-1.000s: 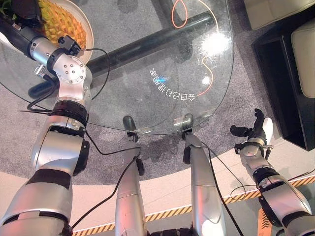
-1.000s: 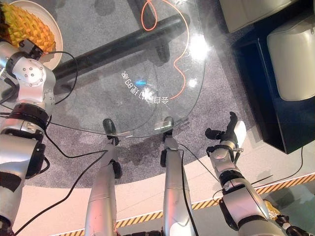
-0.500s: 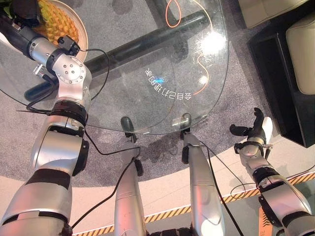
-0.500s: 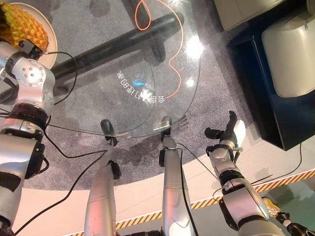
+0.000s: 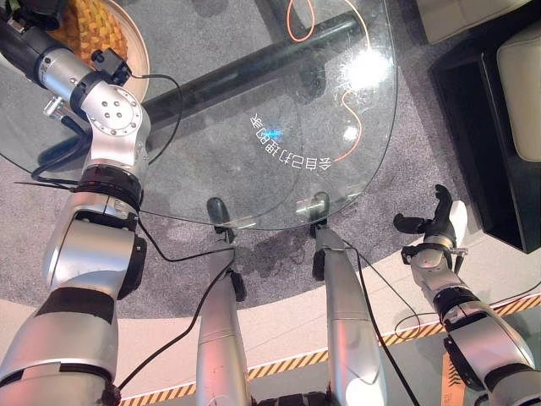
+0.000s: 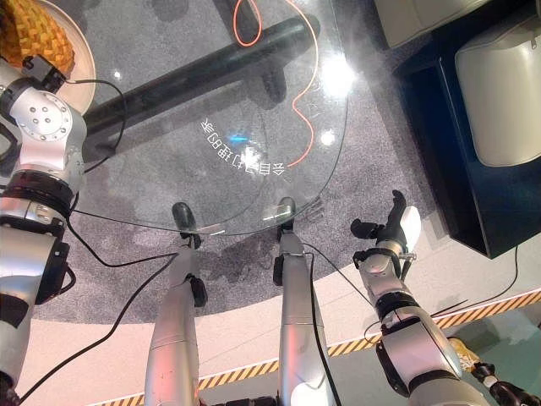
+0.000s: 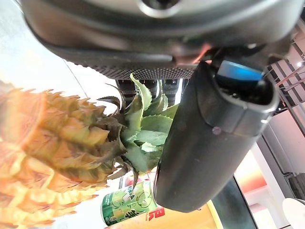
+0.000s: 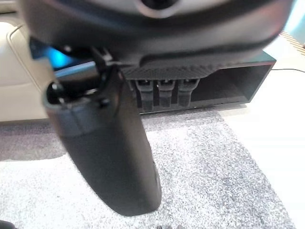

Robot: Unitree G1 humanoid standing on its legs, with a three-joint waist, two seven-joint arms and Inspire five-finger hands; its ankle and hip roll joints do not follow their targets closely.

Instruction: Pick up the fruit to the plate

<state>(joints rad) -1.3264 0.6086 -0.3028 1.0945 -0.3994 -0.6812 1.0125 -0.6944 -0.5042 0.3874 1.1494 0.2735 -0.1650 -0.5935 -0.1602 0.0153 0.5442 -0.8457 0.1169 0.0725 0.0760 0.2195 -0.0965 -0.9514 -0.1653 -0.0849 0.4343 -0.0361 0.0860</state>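
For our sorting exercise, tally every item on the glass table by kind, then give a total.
Pineapple: 1
Plate: 1
Drink can: 1
Total: 3

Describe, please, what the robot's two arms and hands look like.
Both arms are silver-grey metal with black bands at the joints. The left hand and right hand are dark; the back of the right hand wears a white cover. A round, screw-dotted joint sits on the left arm.

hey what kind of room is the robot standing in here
Probably a lounge or showroom sitting area: a round glass table on grey carpet, cream upholstered seats beside a dark low cabinet, and a pineapple on a plate.
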